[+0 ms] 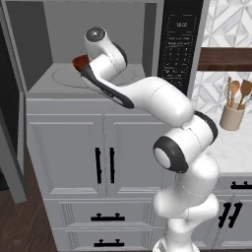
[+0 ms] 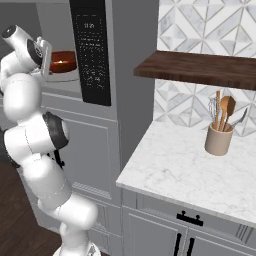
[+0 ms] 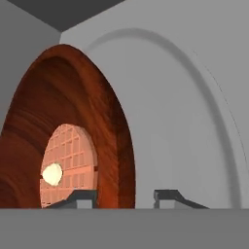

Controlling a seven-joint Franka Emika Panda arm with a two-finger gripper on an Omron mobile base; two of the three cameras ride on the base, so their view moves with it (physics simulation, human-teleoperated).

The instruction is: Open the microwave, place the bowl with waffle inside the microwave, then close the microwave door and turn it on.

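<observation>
**Bowl sitting inside the open microwave, fingers straddling its rim**

From the left base view, the white arm is reaching up and into the microwave (image 1: 98, 49), whose cavity is standing open above a grey cabinet (image 1: 103, 157) with 2 doors and drawers below. The wrist is blocking most of the bowl with waffle (image 1: 80, 62); just a reddish-brown edge is peeking out at the left of the hand, low over the round turntable (image 1: 64, 78). The black keypad panel (image 1: 180, 44) is running down the right side of the cavity. The microwave door (image 1: 12, 147) is hanging swung out at the far left edge. On the marble counter (image 1: 231, 147) to the right, a beige utensil cup (image 1: 232, 117) is holding wooden spoons.

From the right base view, the bowl (image 2: 63, 61) is resting inside the cavity on the turntable, just left of the keypad panel (image 2: 91, 50), with the hand right beside it. The utensil cup (image 2: 219, 139) is standing well apart, under a dark wooden shelf (image 2: 200, 70).

In the hand view, the gripper (image 3: 125, 197) is showing 2 dark fingertips (image 3: 82, 197) parted, 1 on each side of the bowl's rim (image 3: 104, 126), with gaps visible, so nothing is looking clamped. The waffle (image 3: 70, 165) is lying in the bowl's hollow.
</observation>
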